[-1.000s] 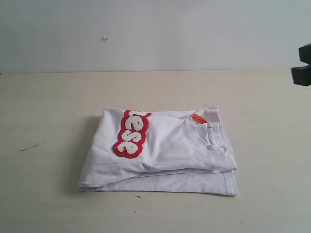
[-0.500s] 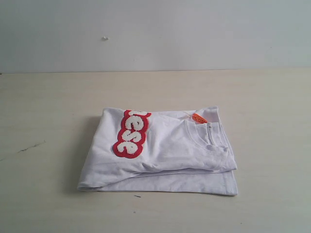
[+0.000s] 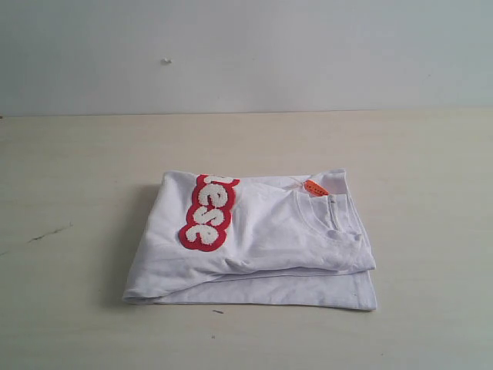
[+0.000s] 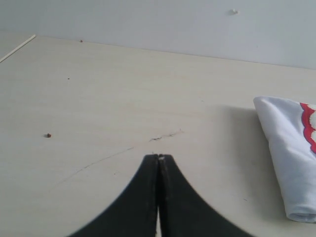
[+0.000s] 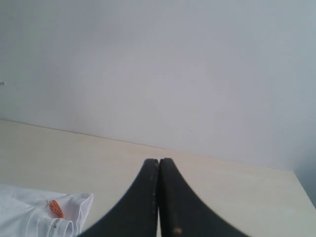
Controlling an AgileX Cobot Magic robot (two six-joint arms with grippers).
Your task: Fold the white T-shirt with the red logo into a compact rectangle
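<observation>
On the pale wooden table (image 3: 69,154), about midway across, sits the white T-shirt (image 3: 269,247), folded into a chunky, roughly rectangular bundle. The layers are stacked, and the bottom one pokes out a bit along the near edge. It's not super crisp, since the left side looks rounded and puffy.

So the red logo (image 3: 208,214) is on the top face toward the left, running front to back. Only the letters "ese" show before it wraps over the far fold. The ribbed collar (image 3: 331,220) lies on the right side of the bundle, with the little orange neck tag (image 3: 315,188) just beside it near the far edge.

Both my grippers are pinched fully closed with nothing in them. My left gripper (image 4: 158,157) hangs over bare table, with a thin scratch (image 4: 165,135) just past the tips and the shirt's folded edge well off to one side. My right gripper (image 5: 158,160) points toward the pale wall (image 5: 173,64), clear of the shirt, and only the collar corner and tag are in its camera's view.
</observation>
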